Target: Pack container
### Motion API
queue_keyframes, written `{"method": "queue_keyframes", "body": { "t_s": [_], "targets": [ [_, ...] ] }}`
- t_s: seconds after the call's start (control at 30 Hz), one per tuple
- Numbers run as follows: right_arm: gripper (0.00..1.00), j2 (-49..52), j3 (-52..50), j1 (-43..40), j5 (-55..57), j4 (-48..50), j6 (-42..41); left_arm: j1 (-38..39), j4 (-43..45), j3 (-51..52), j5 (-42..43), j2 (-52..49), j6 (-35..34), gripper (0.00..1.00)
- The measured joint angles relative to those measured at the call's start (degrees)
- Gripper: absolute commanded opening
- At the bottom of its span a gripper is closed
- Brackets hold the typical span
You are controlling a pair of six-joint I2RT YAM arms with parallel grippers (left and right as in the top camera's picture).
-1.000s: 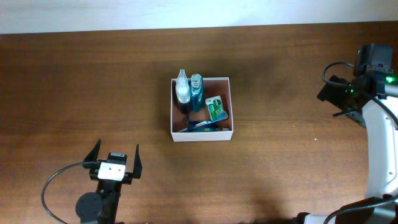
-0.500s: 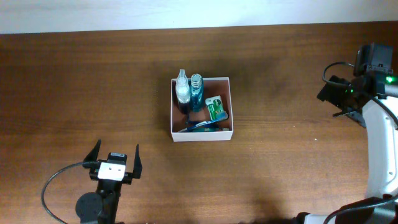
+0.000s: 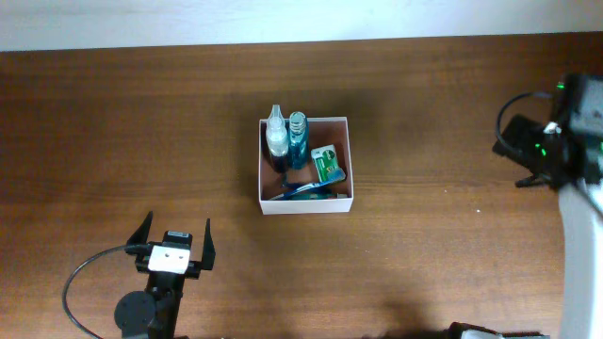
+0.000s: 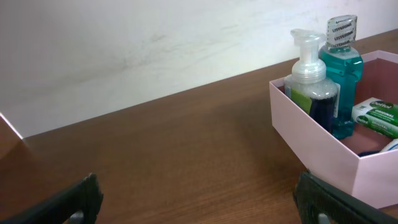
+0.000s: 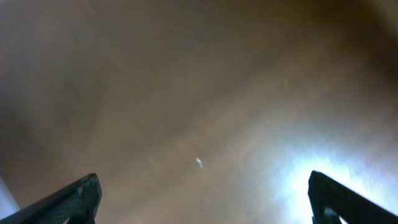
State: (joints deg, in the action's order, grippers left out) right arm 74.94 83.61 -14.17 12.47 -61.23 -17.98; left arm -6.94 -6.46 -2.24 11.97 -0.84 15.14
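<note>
Jaws of the left gripper (image 3: 178,226) stand wide apart, released, with nothing between them; its wrist view shows the dark fingertips (image 4: 87,193) at the lower corners and bare wood in the gap; the gripper sits over the near-left part of the table (image 3: 122,122), well apart from the container (image 3: 306,204); a black cable (image 3: 80,282) loops out beside the left arm. The right gripper (image 5: 202,193) is likewise released and empty; its own camera gives only blurred brown wood with a bright patch of glare; from overhead the right arm (image 3: 577,217) stands at the far right edge, well away from the container. The table is one broad dark-brown wooden surface with visible grain; a white wall (image 4: 124,43) runs along its far edge. The container, one white-walled square box with a reddish-brown floor, rests near the middle of the table; four things lie inside it: two bottles upright in its far-left corner, one clear pump bottle (image 3: 276,141) and one teal bottle (image 3: 298,139) just beside it; one green-and-white packet (image 3: 328,164) lying flat; one blue item (image 3: 306,188) along the near wall, too small to name.
</note>
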Motion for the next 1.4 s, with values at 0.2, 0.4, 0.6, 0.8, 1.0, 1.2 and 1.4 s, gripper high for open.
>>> {"method": "queue_keyframes", "body": {
  "t_s": [0.2,0.4,0.6,0.8,1.0,1.2,1.4],
  "targets": [
    [0.99,-20.7,-10.2,5.3,-0.5,21.2,2.1,0.0,0.0,0.0,0.0,0.0,0.0,0.99],
    [0.99,-38.2,-31.7,6.5,-4.2,41.7,2.6,0.0,0.0,0.1,0.0,0.0,0.0,0.99],
    [0.99,-49.4,-51.7,6.6,-9.5,52.6,2.9,0.0,0.0,0.1,0.0,0.0,0.0,0.99],
    [0.99,-61.8,-66.7,6.7,-14.1,59.6,4.0,0.0,0.1,0.1,0.0,0.0,0.0,0.99],
    [0.98,-68.5,-75.5,6.7,-16.5,61.5,5.1,0.0,0.0,0.1,0.0,0.0,0.0,0.99],
    [0.99,-71.3,-79.6,8.3,-17.1,61.7,7.2,0.0,0.0,0.1,0.0,0.0,0.0,0.99],
    [0.99,-74.1,-81.5,9.7,-17.3,61.6,9.7,0.0,0.0,0.1,0.0,0.0,0.0,0.99]
  ]
}}
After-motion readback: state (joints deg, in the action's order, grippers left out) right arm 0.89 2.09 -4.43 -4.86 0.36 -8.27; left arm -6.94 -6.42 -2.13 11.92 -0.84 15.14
